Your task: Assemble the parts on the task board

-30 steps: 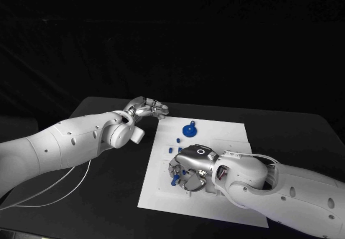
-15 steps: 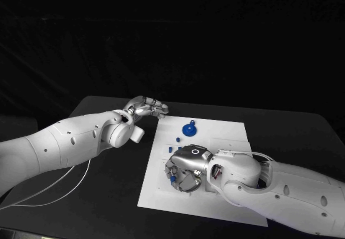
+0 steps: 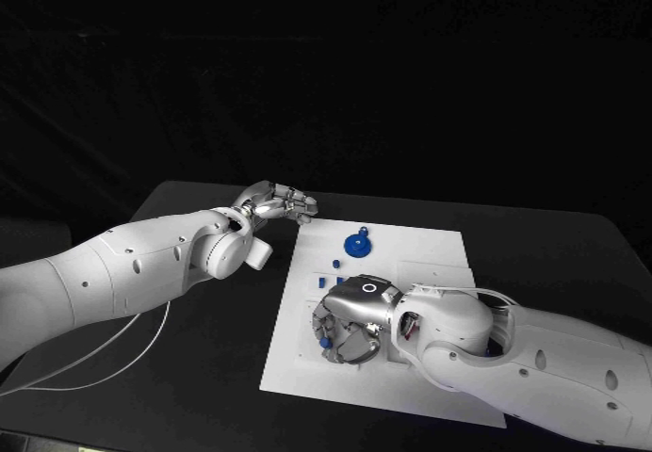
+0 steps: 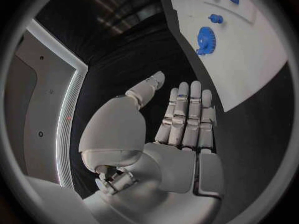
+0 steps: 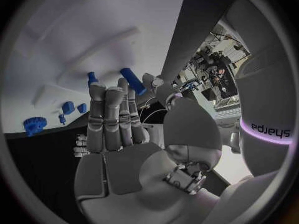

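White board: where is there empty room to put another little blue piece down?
The task board is bare along its far right side, right of the blue gear, and along its near left edge. The middle is crowded: the right hand hovers over small blue pieces. The left hand is off the board.

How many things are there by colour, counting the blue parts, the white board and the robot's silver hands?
Blue gear: 1
Smaller blue parts: 5
White task board: 1
Silver hands, left hand and right hand: 2
Total: 9
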Robot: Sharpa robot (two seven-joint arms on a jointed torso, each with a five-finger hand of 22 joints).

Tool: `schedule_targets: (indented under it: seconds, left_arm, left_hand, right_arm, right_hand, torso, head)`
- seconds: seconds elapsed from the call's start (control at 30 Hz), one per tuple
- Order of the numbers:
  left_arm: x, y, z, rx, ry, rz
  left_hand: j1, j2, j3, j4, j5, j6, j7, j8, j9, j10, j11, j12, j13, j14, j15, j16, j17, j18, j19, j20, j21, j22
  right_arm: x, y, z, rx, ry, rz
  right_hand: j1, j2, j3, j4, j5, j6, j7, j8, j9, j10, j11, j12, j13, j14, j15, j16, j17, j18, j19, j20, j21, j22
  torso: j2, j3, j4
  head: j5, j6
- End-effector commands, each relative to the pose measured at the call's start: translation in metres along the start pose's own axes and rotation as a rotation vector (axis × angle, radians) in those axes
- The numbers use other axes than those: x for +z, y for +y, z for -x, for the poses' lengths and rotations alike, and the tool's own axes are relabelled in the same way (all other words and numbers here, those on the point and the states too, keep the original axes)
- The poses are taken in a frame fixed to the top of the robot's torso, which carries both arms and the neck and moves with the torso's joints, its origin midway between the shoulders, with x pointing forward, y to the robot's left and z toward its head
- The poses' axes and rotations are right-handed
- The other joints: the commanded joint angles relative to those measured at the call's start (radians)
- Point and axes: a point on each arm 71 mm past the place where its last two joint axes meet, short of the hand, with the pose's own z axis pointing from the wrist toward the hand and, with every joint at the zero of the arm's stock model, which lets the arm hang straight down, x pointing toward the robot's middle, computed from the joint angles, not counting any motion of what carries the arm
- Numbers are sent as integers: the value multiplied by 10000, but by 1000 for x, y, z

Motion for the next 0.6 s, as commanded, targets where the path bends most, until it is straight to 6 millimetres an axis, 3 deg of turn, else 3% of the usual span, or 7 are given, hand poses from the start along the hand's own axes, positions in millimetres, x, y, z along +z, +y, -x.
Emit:
schedule_targets:
  seconds: [0.03,0.27,0.33,0.6]
  left_arm:
    - [0,-1,-2,-99,142,-68]
    - [0,-1,-1,-95,125,-66]
    - [0,-1,-1,-94,124,-66]
    - [0,-1,-1,-91,113,-68]
  left_hand:
    - [-36,84,-45,-7,50,-81,7,67,-10,-71,-5,-25,-10,44,6,-38,14,123,56,-15,-65,11]
    - [-39,78,-48,-6,48,-86,9,66,-13,-77,-3,-27,-12,42,7,-46,22,122,55,-14,-69,14]
    - [-39,78,-48,-7,48,-87,10,66,-14,-78,-2,-27,-12,41,7,-49,24,122,55,-14,-70,15]
    - [-41,75,-50,-5,47,-92,12,65,-16,-81,-1,-28,-13,41,8,-56,33,121,55,-13,-73,18]
  right_arm:
    - [-1,0,0,143,-148,77]
    - [-4,-3,4,441,-823,61]
    - [-5,-4,5,521,-971,86]
    - [-14,-10,9,1111,-1598,160]
  right_hand:
    - [-12,-54,-100,13,55,-179,57,-90,-33,-149,53,-89,-26,-76,43,-100,-76,588,-48,9,-68,-22]
    - [110,-350,-309,3,16,-869,380,-522,-232,-905,319,-476,-248,-79,292,-127,-133,588,-63,27,-94,-1]
    - [117,-505,-447,20,-271,-1234,541,-727,-339,-1272,439,-600,-387,-120,407,-116,-129,588,-86,36,-111,8]
    - [-167,-955,-970,41,-384,-1742,774,-971,-501,-1933,657,-673,-696,-376,612,-92,-91,587,-280,113,-186,48]
  torso:
    - [0,8,-3]
    - [-1,13,-6]
    - [0,14,-5]
    - [-3,11,-6]
  head:
    - [4,11]
    - [-4,14]
    - [-8,20]
    - [-38,43]
